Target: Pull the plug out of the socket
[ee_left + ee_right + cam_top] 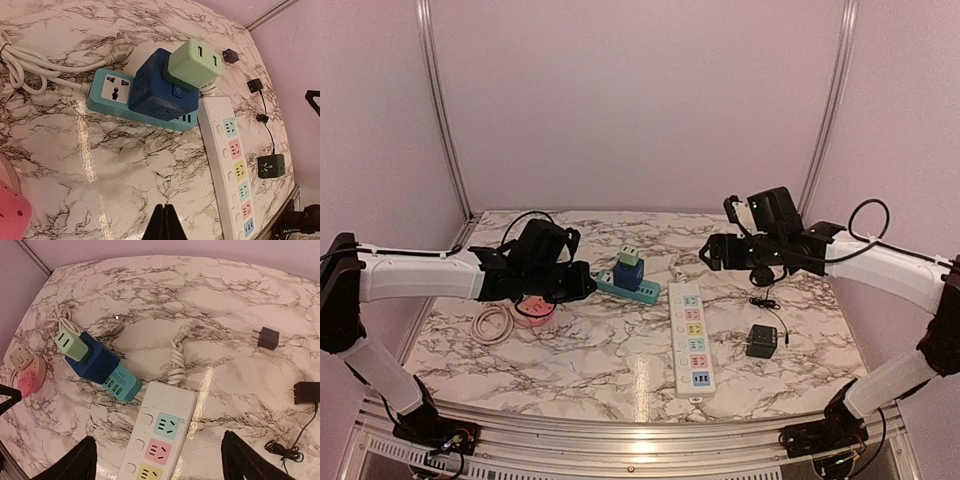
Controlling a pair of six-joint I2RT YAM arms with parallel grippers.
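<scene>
hovering with my left gripper (164,212) pinched closed, my right gripper (159,440) spread wide, probably to take the white strip's plug ahead of it.

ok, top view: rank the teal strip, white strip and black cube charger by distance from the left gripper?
1. Teal strip, just right of the left gripper.
2. White strip, mid-table, further right and nearer the bases.
3. Black cube charger, far right, beyond the white strip.

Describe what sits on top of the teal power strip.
A blue cube adapter stands on the teal power strip, a green charger stacked on the cube. The strip's sockets beneath the cube are hidden.
</scene>
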